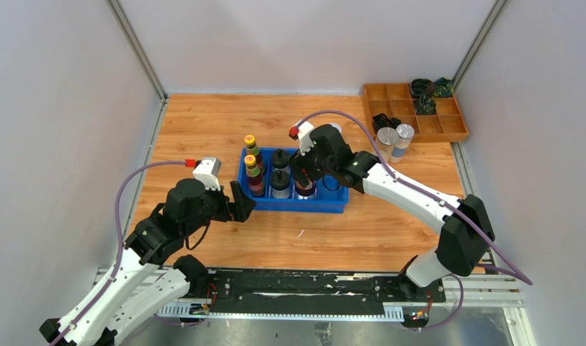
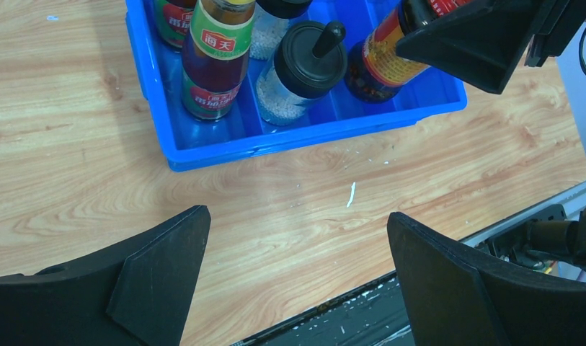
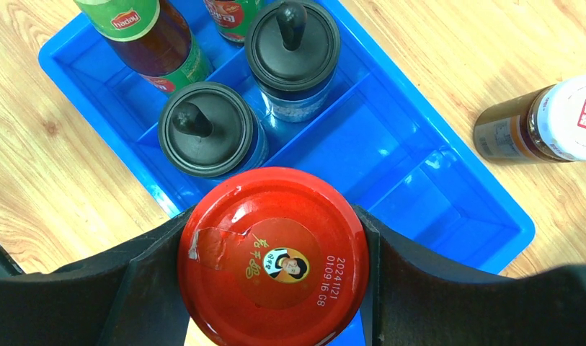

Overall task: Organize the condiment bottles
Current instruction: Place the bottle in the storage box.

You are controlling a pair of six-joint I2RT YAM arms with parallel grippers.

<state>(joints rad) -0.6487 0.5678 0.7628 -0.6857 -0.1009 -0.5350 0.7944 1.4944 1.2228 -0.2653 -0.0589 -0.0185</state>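
The red-lidded jar [image 3: 273, 249] sat pinched between the jaws of the right gripper [image 1: 305, 175] in the blue tray [image 3: 448, 189], next to two black-lidded shakers [image 3: 205, 128] and two yellow-capped sauce bottles [image 1: 254, 176], while the left gripper [image 2: 297, 277] hung with jaws spread wide over the desk [image 2: 59, 144] just beside the tray, and the white-lidded dark jar [image 3: 542, 122] stood outside it.

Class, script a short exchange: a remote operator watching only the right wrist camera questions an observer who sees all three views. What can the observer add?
Operator: The red-lidded jar fills my view. Is its base inside the tray?
Observer: Yes. The left wrist view shows its lower part below the rim of the blue tray.
Operator: Which bottles stand outside it, besides the white-lidded jar?
Observer: Two silver-lidded jars stand beside the wooden tray.
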